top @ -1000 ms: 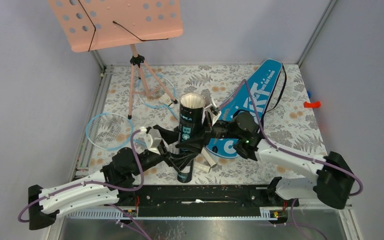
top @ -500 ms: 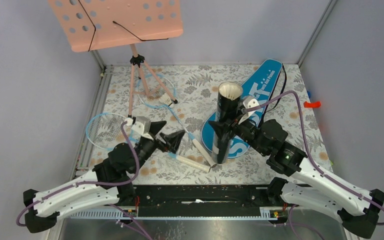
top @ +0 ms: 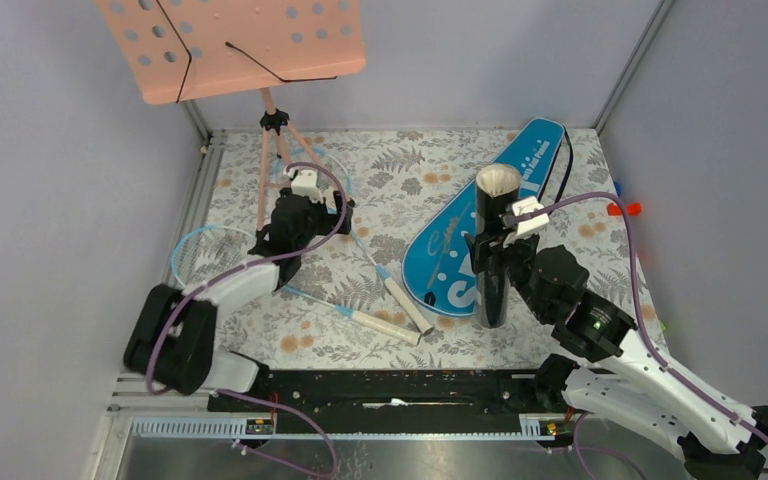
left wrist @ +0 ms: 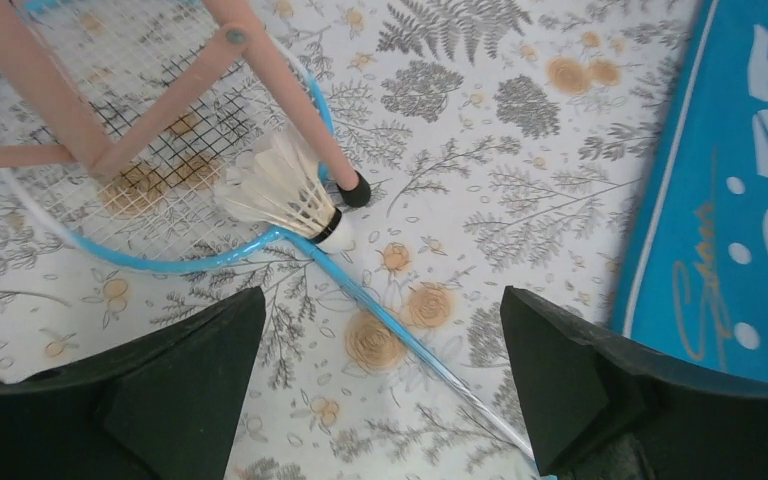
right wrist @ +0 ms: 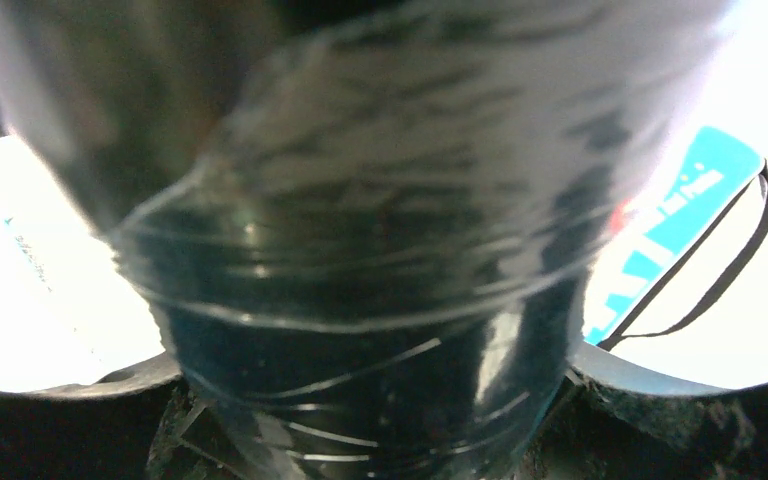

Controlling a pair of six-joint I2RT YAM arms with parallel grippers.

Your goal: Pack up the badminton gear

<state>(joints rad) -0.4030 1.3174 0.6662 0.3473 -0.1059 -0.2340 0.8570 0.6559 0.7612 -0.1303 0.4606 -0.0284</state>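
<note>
Dark tube stands upright clamped by right gripper; outstretched left gripper gapes above shuttlecock.

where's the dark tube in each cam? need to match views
Top external: dark tube stands upright right of centre, its foot by the blue bag.
Left wrist: not in it.
Right wrist: fills the middle of the frame, close up.
Shared landmark: the blue bag, at the right edge in the left wrist view and right of the tube in the right wrist view.
</note>
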